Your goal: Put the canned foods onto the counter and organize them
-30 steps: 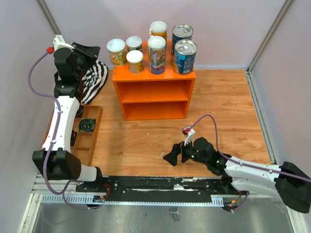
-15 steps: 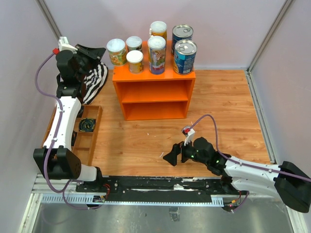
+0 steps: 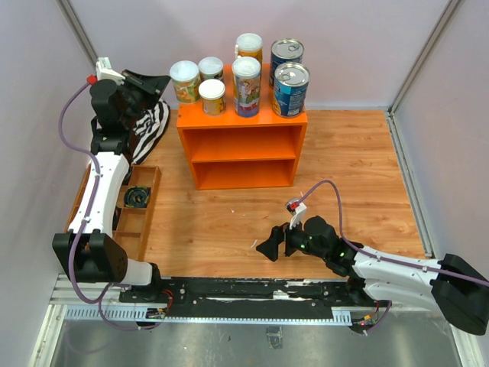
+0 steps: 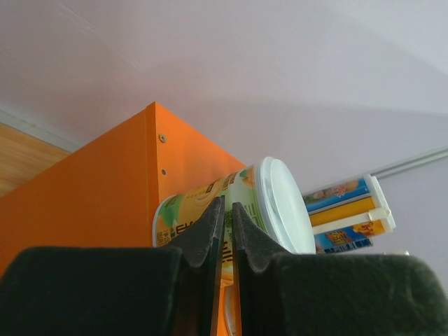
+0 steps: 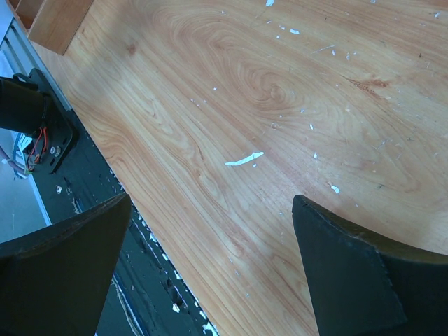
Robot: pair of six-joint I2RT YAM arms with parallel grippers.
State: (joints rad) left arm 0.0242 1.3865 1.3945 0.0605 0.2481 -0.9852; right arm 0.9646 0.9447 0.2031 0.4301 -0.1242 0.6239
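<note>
Here, the canned foods [image 3: 246,84] stand atop the orange counter [image 3: 241,145] as the left gripper [image 3: 162,79], clenched empty, hovers beside them and the right gripper [image 3: 269,248] gapes above the wooden table [image 3: 344,168].

— Where are the cans [image 3: 246,84]?
— All seven stand on top of the counter [image 3: 243,145], at the back of the table [image 3: 351,176].
— What's beside it?
— A compartmented tray [image 3: 141,223] lies to its left, with a cloth [image 3: 151,126] behind that.
</note>
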